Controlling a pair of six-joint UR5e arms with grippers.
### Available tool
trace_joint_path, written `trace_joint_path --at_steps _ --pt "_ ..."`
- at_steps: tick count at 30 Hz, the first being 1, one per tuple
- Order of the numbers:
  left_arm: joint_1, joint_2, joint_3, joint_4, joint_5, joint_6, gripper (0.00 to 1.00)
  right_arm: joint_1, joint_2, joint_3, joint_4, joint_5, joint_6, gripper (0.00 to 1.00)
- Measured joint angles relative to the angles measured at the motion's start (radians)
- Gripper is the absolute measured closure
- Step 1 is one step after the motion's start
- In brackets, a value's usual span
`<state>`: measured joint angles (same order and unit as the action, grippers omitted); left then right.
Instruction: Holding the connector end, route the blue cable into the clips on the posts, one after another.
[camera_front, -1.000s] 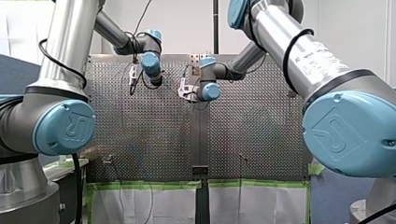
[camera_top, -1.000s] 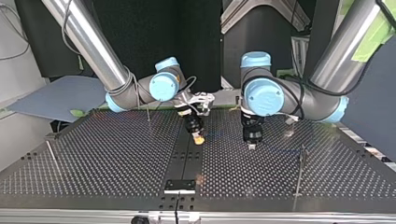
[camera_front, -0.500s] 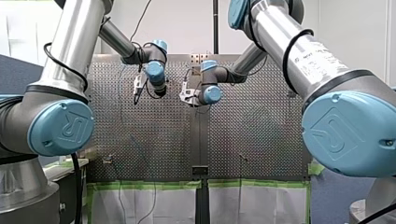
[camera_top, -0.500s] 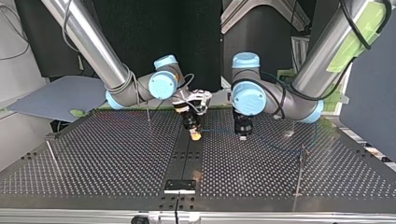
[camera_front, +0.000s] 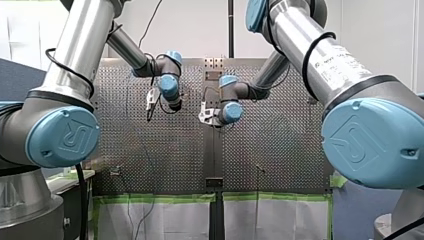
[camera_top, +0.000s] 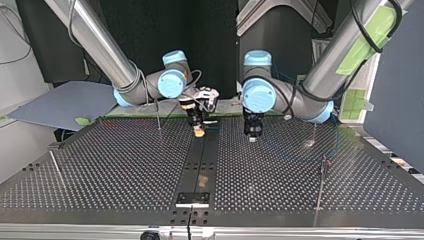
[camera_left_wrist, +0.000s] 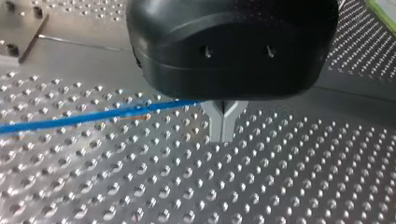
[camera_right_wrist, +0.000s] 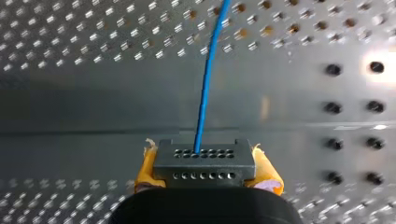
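Observation:
My right gripper (camera_right_wrist: 204, 184) has its yellow pads (camera_right_wrist: 147, 168) shut on a dark connector block (camera_right_wrist: 204, 163). The blue cable (camera_right_wrist: 208, 74) leaves the block straight ahead of it. My left gripper (camera_left_wrist: 223, 135) has its metal fingers pressed together just above the table. The blue cable (camera_left_wrist: 93, 116) runs in from one side to the fork where those fingers meet, and its far side is hidden by the gripper's body. In the top view my right gripper (camera_top: 199, 131) and my left gripper (camera_top: 252, 137) hang side by side near the table's far middle.
Thin posts stand on the perforated table (camera_top: 110, 170): one (camera_top: 158, 116) beside my right arm, one (camera_top: 54, 162) at the top view's left edge, one (camera_top: 322, 175) at its right. A small black plate (camera_top: 192, 198) sits at the near middle edge.
In the top view both grippers have moved toward the far edge and to the left. The right keeps the connector, and the left fingers stay shut.

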<state>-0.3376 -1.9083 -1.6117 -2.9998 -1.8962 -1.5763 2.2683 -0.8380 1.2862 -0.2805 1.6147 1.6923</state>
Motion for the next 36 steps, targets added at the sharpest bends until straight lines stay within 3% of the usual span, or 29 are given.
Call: trace_joint_path --at_steps 8,22,30,36 --pt "-0.018 -0.009 -0.034 0.047 -0.001 -0.011 1.00 -0.003 0.000 0.071 -0.023 0.007 -0.007 1.00" --pt "-0.054 -0.074 -0.037 0.064 -0.010 -0.010 1.00 -0.033 0.001 0.195 -0.109 0.019 -0.015 1.00" --pt "-0.067 -0.091 -0.037 0.084 -0.010 -0.012 1.00 -0.054 0.001 0.264 -0.172 0.021 -0.017 1.00" --pt "-0.077 -0.102 -0.045 0.093 -0.010 -0.013 1.00 -0.062 0.001 0.299 -0.193 0.021 -0.020 1.00"
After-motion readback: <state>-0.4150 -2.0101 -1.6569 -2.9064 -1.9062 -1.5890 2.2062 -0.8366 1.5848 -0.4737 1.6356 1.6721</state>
